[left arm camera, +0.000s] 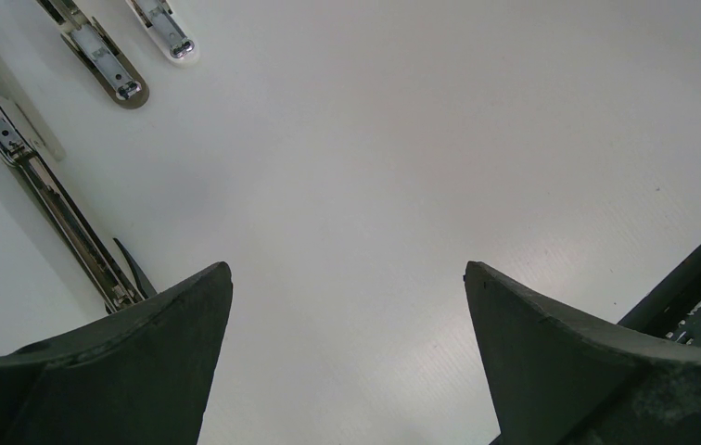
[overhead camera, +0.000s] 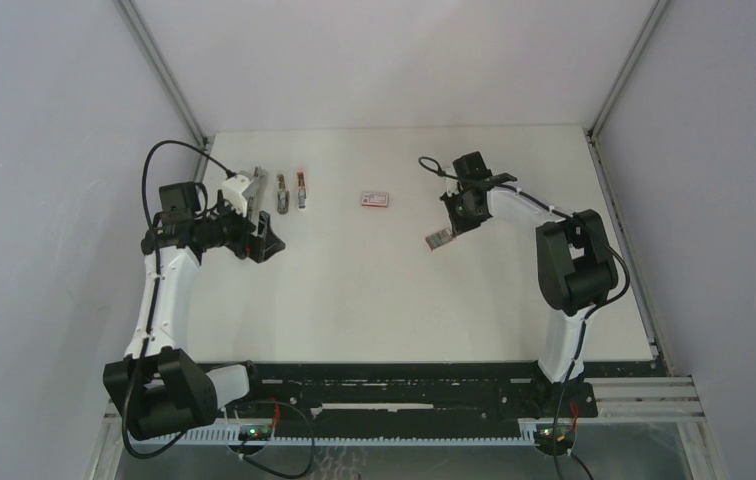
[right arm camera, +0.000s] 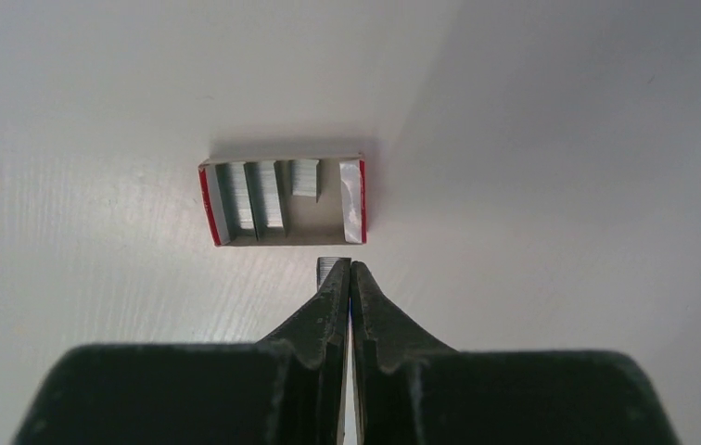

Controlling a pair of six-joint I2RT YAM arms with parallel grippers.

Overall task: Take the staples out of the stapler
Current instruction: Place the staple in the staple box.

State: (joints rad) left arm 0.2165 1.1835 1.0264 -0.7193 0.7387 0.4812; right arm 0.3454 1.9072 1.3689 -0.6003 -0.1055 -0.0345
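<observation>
One short grey block of staples point(right arm camera: 329, 267) pinched at the clenched tips of the right pincer point(right arm camera: 347, 271), just short of the open red-edged tray point(right arm camera: 206, 202) at 12 o'clock, more grey strips point(right arm camera: 268, 197) inside. Wide apart and holding nothing, left pincer point(left arm camera: 347, 278) over the white counter point(left arm camera: 402, 139); opened stapler point(left arm camera: 45, 199) at 9 o'clock, second stapler point(left arm camera: 106, 60) and third stapler point(left arm camera: 169, 35) at 11 o'clock.

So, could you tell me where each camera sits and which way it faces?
Top external: above and behind the bases, looking down on the white table; both arms show.
Left wrist: on the left arm, looking past open jaws at the opened white metal stapler.
Right wrist: on the right arm, looking past shut jaws pinching grey staples over the open red-edged cardboard tray.
Shared: top view also shows that stapler and tray.
</observation>
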